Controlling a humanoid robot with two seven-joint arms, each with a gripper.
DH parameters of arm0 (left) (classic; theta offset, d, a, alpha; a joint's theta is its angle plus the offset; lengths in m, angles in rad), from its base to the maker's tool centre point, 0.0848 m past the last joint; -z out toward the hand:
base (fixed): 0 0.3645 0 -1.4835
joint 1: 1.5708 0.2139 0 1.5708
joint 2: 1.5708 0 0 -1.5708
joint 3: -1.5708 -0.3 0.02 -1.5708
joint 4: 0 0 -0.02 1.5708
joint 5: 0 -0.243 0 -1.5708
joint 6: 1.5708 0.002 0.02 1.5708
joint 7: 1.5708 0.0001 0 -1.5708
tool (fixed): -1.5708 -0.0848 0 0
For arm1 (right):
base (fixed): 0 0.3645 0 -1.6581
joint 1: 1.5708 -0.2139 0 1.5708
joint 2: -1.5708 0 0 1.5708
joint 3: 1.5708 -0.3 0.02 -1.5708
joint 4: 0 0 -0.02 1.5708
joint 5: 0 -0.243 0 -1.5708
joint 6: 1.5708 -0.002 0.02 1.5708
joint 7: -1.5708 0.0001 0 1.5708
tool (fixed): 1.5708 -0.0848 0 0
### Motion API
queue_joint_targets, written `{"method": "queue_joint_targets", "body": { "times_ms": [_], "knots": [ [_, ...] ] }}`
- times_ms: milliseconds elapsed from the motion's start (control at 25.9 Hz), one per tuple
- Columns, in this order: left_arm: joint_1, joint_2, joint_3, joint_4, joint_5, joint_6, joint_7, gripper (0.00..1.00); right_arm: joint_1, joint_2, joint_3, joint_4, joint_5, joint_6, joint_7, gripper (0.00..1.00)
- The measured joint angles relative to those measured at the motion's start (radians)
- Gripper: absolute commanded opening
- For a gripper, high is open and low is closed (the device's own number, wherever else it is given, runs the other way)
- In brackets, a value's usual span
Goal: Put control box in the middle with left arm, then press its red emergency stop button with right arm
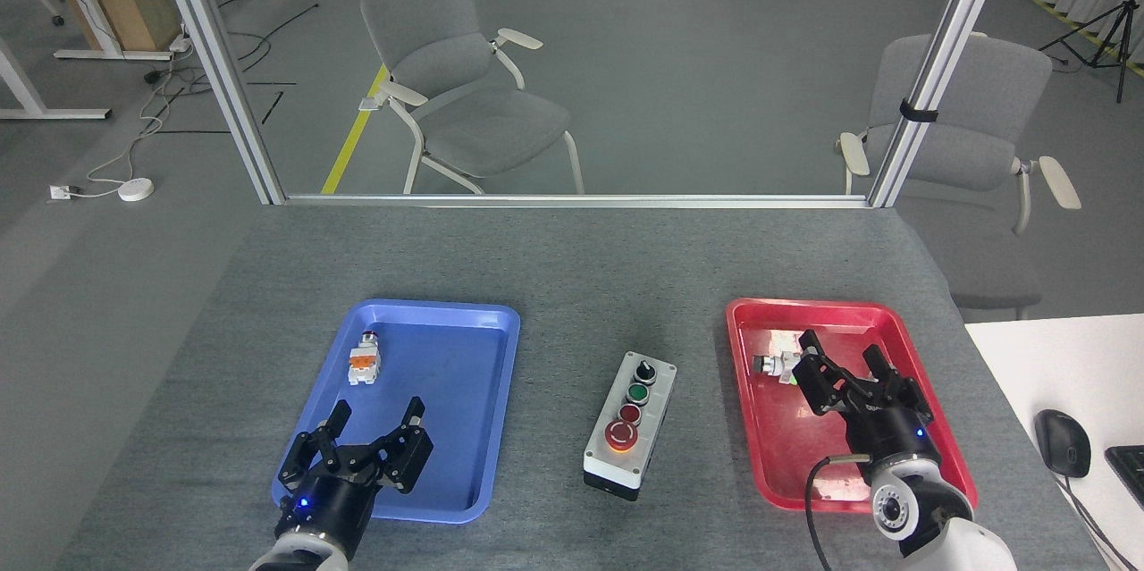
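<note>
With the control box [630, 424] set between the trays, the red emergency stop button [620, 435] (near end) should be pressed squarely by the right gripper [840, 358], fingers closed.

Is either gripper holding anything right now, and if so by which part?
Nothing is held. The left gripper is open over the blue plastic tray; the right gripper is open over the red plastic tray, empty.

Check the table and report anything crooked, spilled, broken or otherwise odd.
Only one thing: the control box sits slightly askew on the grey cloth, between the blue tray and red tray. Nothing looks spilled or broken.
</note>
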Motion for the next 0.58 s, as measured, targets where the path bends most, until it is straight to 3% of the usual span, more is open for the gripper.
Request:
{"method": "queue_joint_targets", "body": {
  "times_ms": [348,579],
  "knots": [
    [0.0,0.0,0.001,0.0,0.0,0.0,0.0,0.99,0.123,0.06,-0.062,-0.138,0.004,0.014,-0.006,1.0],
    [0.0,-0.001,0.001,0.0,0.0,0.0,0.0,0.99,0.15,0.073,-0.071,-0.158,-0.002,0.011,-0.002,1.0]
  ]
}}
